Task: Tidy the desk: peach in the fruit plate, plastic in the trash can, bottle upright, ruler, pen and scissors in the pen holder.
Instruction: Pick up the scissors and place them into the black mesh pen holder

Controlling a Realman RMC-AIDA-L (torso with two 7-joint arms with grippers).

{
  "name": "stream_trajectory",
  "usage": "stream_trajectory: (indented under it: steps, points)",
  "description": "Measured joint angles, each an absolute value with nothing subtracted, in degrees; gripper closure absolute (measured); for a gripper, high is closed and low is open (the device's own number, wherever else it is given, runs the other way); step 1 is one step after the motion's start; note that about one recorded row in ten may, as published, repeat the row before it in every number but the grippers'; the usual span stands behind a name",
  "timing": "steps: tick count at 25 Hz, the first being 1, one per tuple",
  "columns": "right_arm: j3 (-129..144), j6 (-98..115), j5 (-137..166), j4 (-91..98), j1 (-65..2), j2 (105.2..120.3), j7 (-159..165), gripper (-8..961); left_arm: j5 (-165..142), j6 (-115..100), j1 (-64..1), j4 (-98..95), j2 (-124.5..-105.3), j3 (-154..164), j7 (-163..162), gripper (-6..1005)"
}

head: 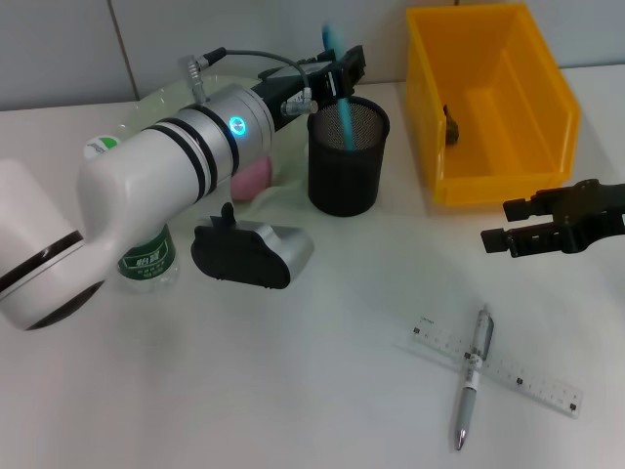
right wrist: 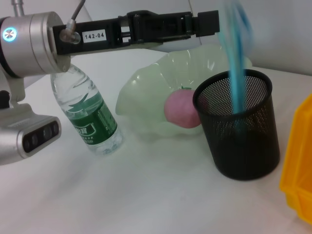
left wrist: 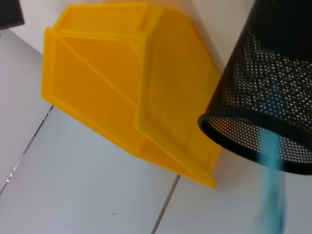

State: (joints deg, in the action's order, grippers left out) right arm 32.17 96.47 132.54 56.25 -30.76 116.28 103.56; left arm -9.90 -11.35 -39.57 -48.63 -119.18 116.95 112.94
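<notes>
Your left gripper [head: 344, 70] sits at the upper centre of the head view, just above the rim of the black mesh pen holder [head: 348, 156]. Its fingers [right wrist: 207, 22] are letting go of the blue scissors [head: 335, 47], which stand nearly upright with their lower part already inside the holder; you can see the blue shape through the mesh in the right wrist view.

Your right gripper [head: 508, 223] hangs at the right edge of the head view, just below the yellow trash can [head: 493, 103], its fingers released and holding nothing. A small dark object [head: 451, 125] lies inside the can; what it is cannot be told.

Left of the holder, in the upper left of the head view, the pale green fruit plate [right wrist: 151, 90] holds the pink peach [right wrist: 181, 108]. The bottle [right wrist: 90, 114] stands upright on the worktop [head: 322, 371] at the left, partly hidden behind the left arm.

In the lower right of the head view the clear ruler [head: 527, 376] lies flat on the worktop with the pen [head: 473, 376] resting across it, both well apart from the holder.
</notes>
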Motion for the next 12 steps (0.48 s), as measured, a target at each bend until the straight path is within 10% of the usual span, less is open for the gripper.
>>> stream_trajectory:
  steps: [12]
  points:
    - [32.2,96.5,132.5,56.2,-30.8,116.24,103.5,292,-8.1,-12.6,-39.4,-48.9,-119.18,117.5,112.9,385]
